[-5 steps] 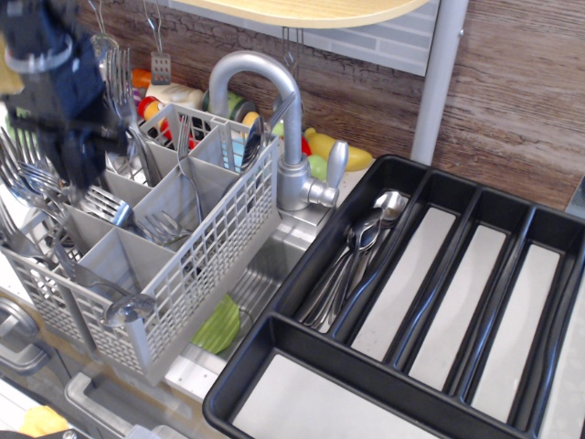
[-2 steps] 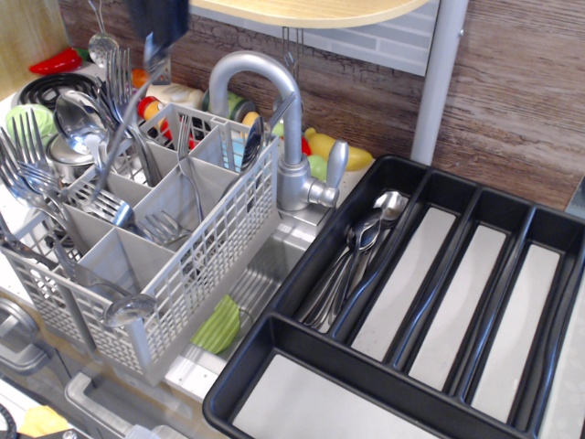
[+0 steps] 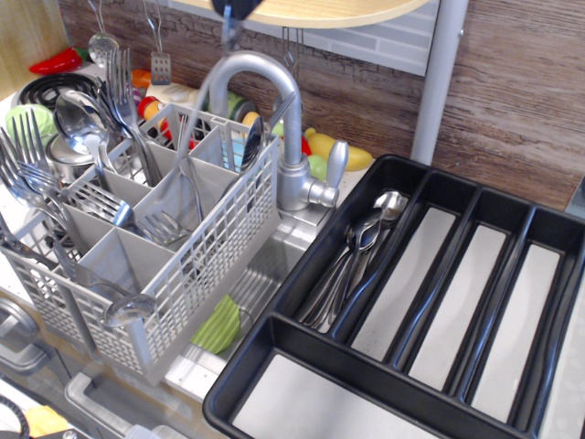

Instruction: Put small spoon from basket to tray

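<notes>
Here the claw point(image 3: 235, 9), only its dark tip visible at the top edge above the faucet point(image 3: 265, 101), grips the small spoon point(image 3: 203, 110), which hangs slanting over the basket point(image 3: 174, 265) left of the faucet, well apart from the tray point(image 3: 548, 229) to its right.

Only the pincer point(image 3: 234, 9) tip shows at top edge, blurred.
</notes>
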### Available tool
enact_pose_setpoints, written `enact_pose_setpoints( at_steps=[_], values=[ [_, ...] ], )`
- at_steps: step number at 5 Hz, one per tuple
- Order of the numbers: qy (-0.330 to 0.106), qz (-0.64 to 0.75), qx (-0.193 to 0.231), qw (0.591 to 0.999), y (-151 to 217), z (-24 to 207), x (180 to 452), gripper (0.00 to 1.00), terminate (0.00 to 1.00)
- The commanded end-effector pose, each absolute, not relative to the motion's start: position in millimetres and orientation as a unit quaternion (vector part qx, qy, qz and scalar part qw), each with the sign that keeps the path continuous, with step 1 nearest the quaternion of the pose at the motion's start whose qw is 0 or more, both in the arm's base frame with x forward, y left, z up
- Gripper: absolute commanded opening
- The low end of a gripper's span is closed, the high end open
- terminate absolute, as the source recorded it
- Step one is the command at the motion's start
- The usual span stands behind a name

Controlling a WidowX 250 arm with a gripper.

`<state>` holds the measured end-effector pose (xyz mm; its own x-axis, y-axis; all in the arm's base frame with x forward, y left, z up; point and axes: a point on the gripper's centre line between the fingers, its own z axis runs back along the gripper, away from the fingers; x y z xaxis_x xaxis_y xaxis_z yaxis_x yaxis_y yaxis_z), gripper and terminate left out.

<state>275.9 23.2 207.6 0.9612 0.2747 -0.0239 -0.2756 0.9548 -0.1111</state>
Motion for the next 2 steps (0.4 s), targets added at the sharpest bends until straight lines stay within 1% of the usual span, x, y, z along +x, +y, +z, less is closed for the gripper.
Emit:
enact_pose_setpoints(
  at_steps=[1, 2],
  values=[
    [-0.014, 0.142, -0.098, 0.985, 13, 200, 290, 0.00, 0.00],
    [-0.012, 0.150, -0.130, 0.980, 12, 181, 301, 0.00, 0.00]
  ],
)
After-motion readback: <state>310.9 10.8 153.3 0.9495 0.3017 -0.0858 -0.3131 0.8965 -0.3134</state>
